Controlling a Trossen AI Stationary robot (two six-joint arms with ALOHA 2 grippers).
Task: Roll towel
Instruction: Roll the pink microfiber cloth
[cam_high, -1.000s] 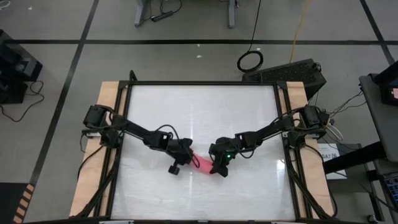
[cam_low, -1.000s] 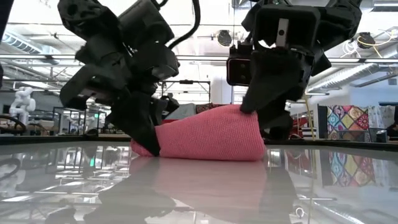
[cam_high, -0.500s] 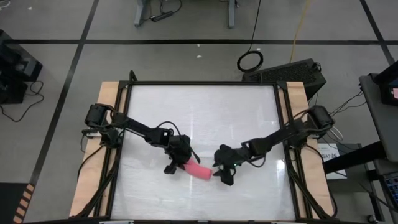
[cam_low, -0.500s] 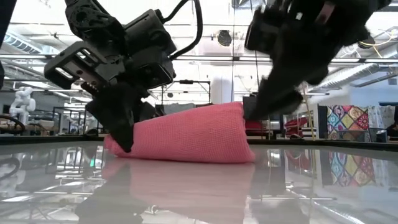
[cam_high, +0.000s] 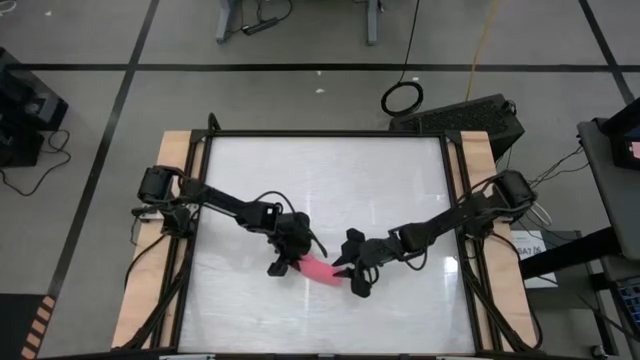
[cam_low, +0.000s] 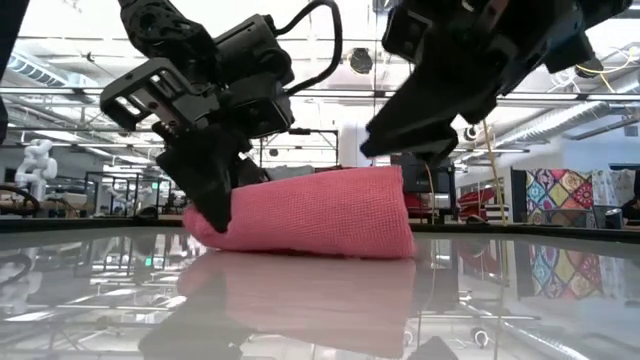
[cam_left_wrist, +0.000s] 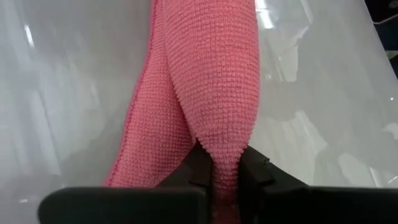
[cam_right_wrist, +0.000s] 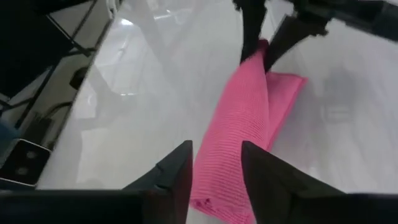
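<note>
Towel: small plain pink-red knitted cloth (cam_high: 320, 269), lying as a loose tapered roll near the middle of the worktop, toward its front edge.
Worktop: glossy white reflective panel (cam_high: 320, 180) in a dark frame with bare wooden side strips; it mirrors the cloth and both arms in the low view.
Left arm: dark jointed arm reaching in from the left side, ending at the roll's left end.
Right arm: dark jointed arm reaching in from the right side, ending at the roll's right end.
Left end effector: (cam_left_wrist: 225, 167) clamped on a pinched fold at the towel's narrow end; cloth visibly squeezed between the two fingers in the left wrist view.
Right end effector: (cam_right_wrist: 216, 163) fingers parted, gripping nothing, poised just above the roll's wide end; whether a finger touches the cloth cannot be told.
Roll condition: wider at the right end, narrower at the left; one flat hemmed layer (cam_left_wrist: 144, 140) lies out beside the rolled part, so the roll looks unfinished.
Handling judgement: light, soft, limp; it will sag and unwind if released; textured knit should grip well, while the glossy panel may let it slide.
Recommended hold: pinch at the ends or along the hemmed edge, not the bulging middle.
</note>
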